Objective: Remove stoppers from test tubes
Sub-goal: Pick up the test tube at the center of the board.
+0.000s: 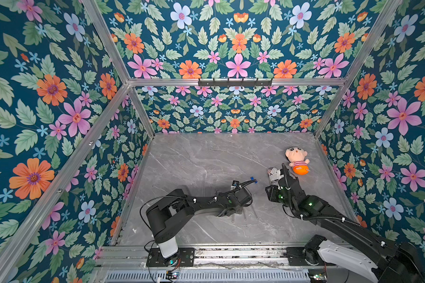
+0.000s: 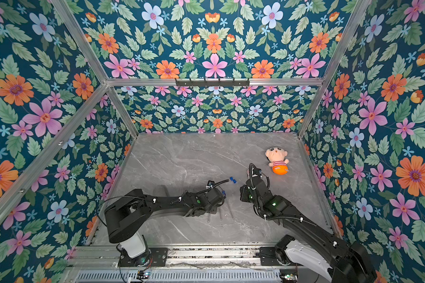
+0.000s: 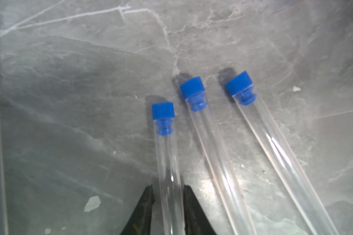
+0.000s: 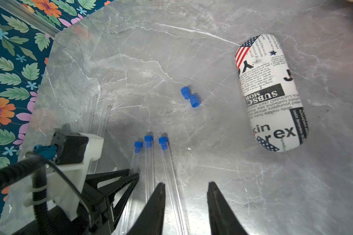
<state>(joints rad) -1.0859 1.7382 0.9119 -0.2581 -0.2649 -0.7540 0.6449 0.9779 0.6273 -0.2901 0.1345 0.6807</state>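
**A:** Status?

**B:** Three thin clear plastic test tubes [image 3: 210,152] lie side by side on the grey marble desk [image 3: 69,101]. Small bright blue plastic stoppers [image 3: 192,86] are seated in all three. My left fingers [image 3: 143,215] straddle the end tube, tips open around it. It isn't clamped.

**A:** Right side?

**B:** My right fingers [image 4: 153,209] are spread, holding nothing. Two loose stoppers [image 4: 190,98] lie on the desk near the tubes.

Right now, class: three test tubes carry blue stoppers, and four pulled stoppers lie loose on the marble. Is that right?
Not quite. Only two loose stoppers lie on the marble, not four, as the right wrist view shows. Three test tubes do carry blue stoppers.
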